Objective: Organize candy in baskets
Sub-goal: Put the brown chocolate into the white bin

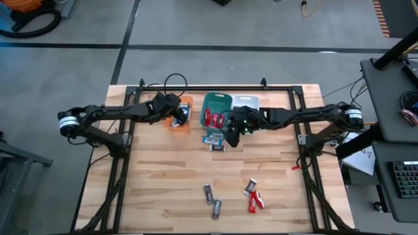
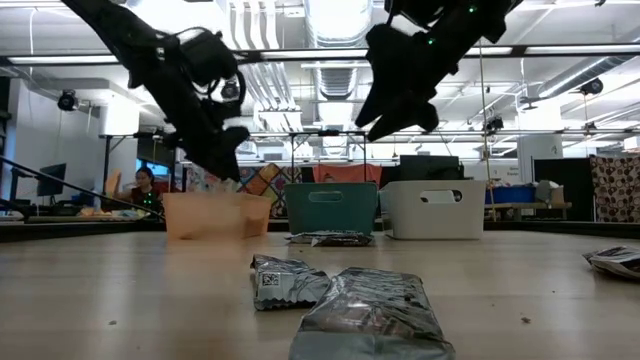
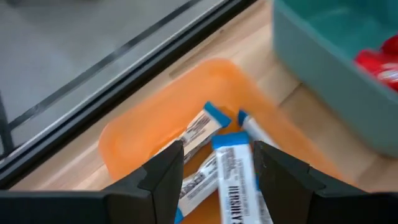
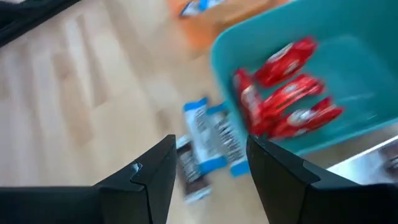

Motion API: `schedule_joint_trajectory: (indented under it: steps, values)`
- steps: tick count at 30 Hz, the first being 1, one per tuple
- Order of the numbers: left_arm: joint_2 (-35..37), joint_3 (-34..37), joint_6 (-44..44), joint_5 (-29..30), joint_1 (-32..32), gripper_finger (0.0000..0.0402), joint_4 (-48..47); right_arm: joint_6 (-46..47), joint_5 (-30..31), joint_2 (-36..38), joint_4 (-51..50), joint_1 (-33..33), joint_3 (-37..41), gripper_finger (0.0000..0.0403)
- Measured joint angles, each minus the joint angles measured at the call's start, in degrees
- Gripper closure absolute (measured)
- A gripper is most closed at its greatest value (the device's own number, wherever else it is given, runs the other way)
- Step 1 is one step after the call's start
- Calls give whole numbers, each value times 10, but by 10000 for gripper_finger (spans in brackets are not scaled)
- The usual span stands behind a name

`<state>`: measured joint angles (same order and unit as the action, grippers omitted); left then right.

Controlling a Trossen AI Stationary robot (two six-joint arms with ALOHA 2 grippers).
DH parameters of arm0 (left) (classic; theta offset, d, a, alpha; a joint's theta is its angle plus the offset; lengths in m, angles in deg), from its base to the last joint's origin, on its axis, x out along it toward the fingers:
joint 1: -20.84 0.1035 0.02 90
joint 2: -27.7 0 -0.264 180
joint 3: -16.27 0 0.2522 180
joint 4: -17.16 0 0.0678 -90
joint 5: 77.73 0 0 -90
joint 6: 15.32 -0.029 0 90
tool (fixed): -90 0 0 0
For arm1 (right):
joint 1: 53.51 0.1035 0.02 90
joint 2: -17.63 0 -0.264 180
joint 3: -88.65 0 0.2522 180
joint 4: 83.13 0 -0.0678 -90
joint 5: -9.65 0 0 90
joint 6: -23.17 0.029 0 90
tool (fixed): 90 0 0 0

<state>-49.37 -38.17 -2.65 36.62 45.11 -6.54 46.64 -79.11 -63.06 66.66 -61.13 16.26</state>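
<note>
On the wooden table (image 1: 163,176), light, crinkly, slippery candy bars (image 1: 214,140) lie beside the teal basket (image 1: 216,100), best pinched mid-length by the right gripper (image 4: 208,165), jaws apart, while the left gripper (image 3: 217,168), jaws apart and empty, hangs over the orange basket (image 3: 124,140).

Both arms are dark, near black, built of slim tubular links joined by bulkier rounded housings. From above, the left arm (image 1: 111,114) carries a pale silver-white ring with a blue mark at its outer end, and the right arm (image 1: 307,116) has a matching pale ring with a blue mark at its own outer end. Small green lights glow on the right arm's wrist block. The left pincer (image 3: 214,177) has two broad, matte black fingers (image 3: 163,180) with flat angular faces and chamfered edges; the right pincer (image 4: 208,177) shows the same black, wedge-shaped pair.
</note>
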Motion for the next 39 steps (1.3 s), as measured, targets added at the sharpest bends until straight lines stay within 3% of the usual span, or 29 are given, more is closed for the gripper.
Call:
schedule_joint_trajectory:
  steps: [8, 14, 22, 31, 39]
  values:
    - [57, 0, -19, 0, -74, 226, 23, 65, -77, 3, -47, 36, 0, 216]
    - [68, 0, -72, -1, -160, 226, 50, 53, -124, 0, -89, 72, 0, 216]
    - [67, 0, -102, 0, -248, 225, 82, -76, -137, -1, -217, 136, 0, 216]
    - [68, 0, -102, 2, -263, 225, 82, -288, -112, -2, -285, 229, 18, 216]
    - [68, 0, -102, 2, -263, 225, 81, -285, -88, -2, -251, 288, 19, 216]
